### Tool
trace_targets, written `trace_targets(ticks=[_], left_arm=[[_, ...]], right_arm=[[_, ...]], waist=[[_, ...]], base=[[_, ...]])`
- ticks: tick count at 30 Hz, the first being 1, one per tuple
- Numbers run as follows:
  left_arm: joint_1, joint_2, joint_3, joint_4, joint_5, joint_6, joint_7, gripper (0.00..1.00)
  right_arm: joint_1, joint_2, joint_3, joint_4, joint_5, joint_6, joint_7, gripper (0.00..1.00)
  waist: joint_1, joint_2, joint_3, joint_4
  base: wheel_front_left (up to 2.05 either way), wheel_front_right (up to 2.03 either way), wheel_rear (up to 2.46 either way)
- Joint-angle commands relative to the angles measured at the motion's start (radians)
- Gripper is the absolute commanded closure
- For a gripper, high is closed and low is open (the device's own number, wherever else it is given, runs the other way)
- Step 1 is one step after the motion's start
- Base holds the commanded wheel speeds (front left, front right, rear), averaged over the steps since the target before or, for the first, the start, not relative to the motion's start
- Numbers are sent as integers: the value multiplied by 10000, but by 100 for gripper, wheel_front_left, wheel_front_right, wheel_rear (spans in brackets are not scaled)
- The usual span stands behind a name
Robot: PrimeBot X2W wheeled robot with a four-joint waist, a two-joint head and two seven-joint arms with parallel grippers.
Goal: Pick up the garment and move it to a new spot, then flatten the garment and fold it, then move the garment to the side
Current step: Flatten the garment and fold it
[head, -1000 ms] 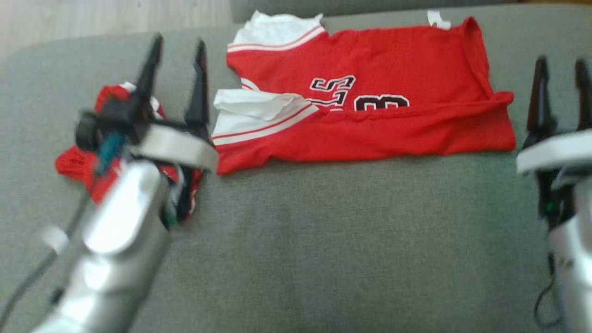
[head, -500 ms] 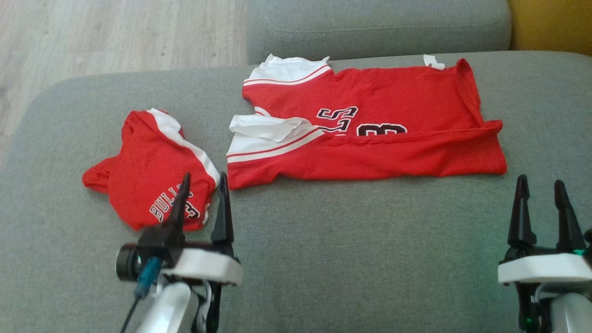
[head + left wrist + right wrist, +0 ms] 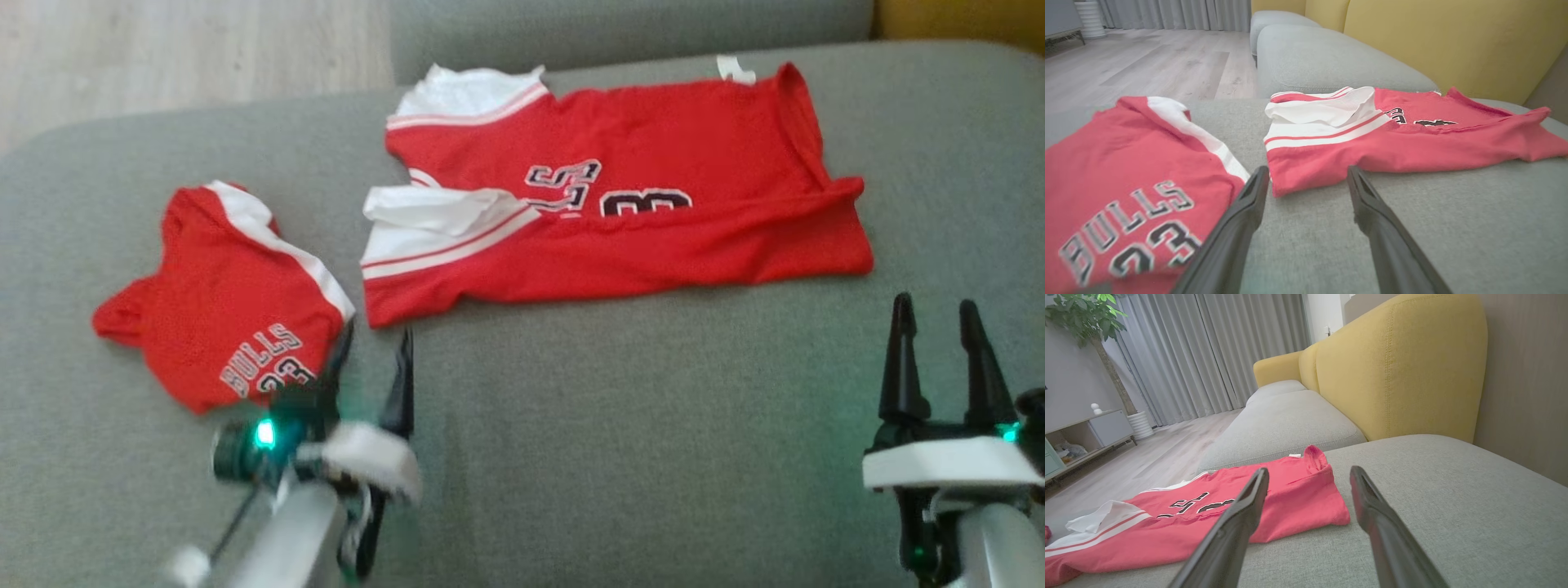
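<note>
Here, folded jersey [image 3: 220, 302] lying at the left of the sofa [image 3: 612, 425] seat, flat jersey [image 3: 637, 212] just beside it, left gripper [image 3: 376, 331] open, empty, near the folded jersey's edge, right gripper [image 3: 934, 301] open, empty, well apart.

Folded garment [image 3: 214, 310] sits mid-left of frame on the cushion [image 3: 620, 425], spread-out garment [image 3: 653, 245] lies upper centre, just to its right.

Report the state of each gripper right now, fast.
Left gripper: open, empty, beside the small folded red Bulls jersey.
Right gripper: open, empty, over the grey fabric sofa cushion.
</note>
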Motion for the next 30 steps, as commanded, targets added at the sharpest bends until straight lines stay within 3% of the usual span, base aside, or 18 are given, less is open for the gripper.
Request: trace_targets(ticks=[1, 17, 18, 20, 23, 30], left_arm=[[-866, 88, 319, -73, 57, -38, 80, 0], [-2882, 482, 227, 2768, 202, 137, 1533, 0], [-2907, 470, 189, 2890, 190, 88, 1621, 4], [-2928, 444, 81, 3088, 177, -59, 1786, 100], [-2921, 554, -201, 3245, 391, -166, 1797, 100], [-2916, 528, -233, 2851, 496, 171, 691, 100]], right_arm=[[-600, -59, 255, -435, 166, -7, -108, 0], [-1116, -57, 735, -696, 287, -7, -108, 0], [-1118, -57, 750, -699, 299, -7, -108, 0], [-1116, -57, 751, -696, 308, -7, -108, 0], [-1105, -57, 722, -597, -3, -7, -108, 0], [-1473, -57, 463, 138, -742, -7, 385, 0]], waist=[[0, 0, 566, -258], [0, 0, 1567, -933], [0, 0, 1554, -943], [0, 0, 1512, -939], [0, 0, 1387, -909], [0, 0, 855, -646]], base=[[0, 0, 0], [0, 0, 0], [0, 0, 0], [0, 0, 0], [0, 0, 0], [0, 0, 0]])
